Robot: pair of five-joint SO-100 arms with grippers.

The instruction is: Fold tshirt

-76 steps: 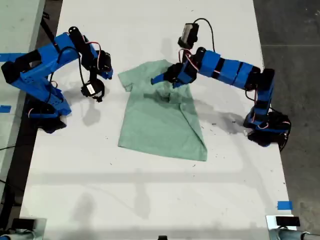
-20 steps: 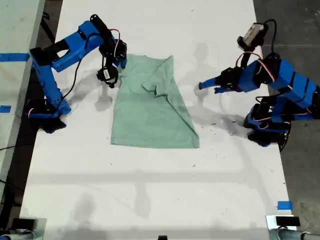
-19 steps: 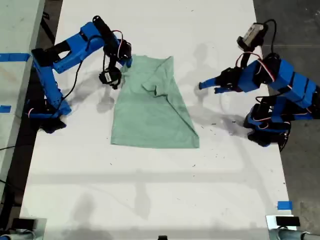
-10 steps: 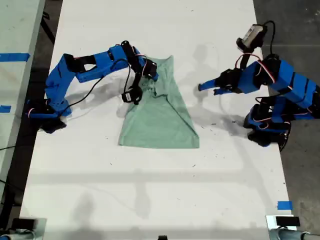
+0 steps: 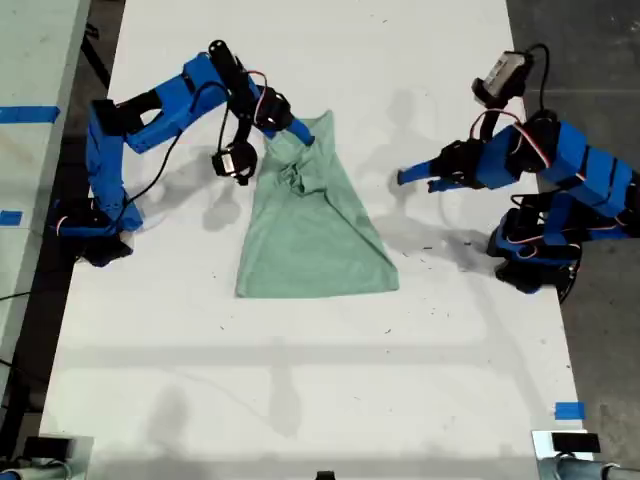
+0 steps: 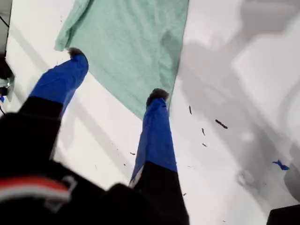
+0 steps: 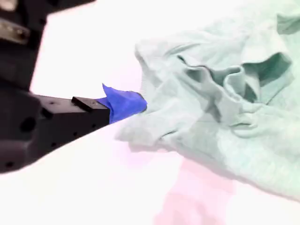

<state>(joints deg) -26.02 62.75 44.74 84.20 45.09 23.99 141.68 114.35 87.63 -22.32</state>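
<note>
The pale mint-green tshirt [image 5: 312,235] lies on the white table, narrow and bunched at its far end, wider toward the near hem. At that bunched far end is my second gripper [image 5: 298,133], on the arm at the exterior view's left. In the second wrist view one blue fingertip [image 7: 126,105] touches wrinkled tshirt cloth [image 7: 220,108], and the other finger is hidden. My first gripper [image 5: 405,177], on the arm at the exterior view's right, hangs open beside the tshirt with nothing in it. Its two fingers frame the tshirt [image 6: 131,47] in the first wrist view, around the first gripper [image 6: 116,74].
The white table [image 5: 300,380] stretches wide toward the near edge. Both arm bases [image 5: 90,225] [image 5: 530,260] stand at the table's sides. A bit of blue tape [image 5: 568,410] sits near the exterior view's lower right corner. Dark specks [image 6: 220,123] dot the table.
My second gripper swung from the tshirt's edge at the exterior view's left over its middle, then back to the far end, narrowing the tshirt. My first gripper left the tshirt earlier and now stays still.
</note>
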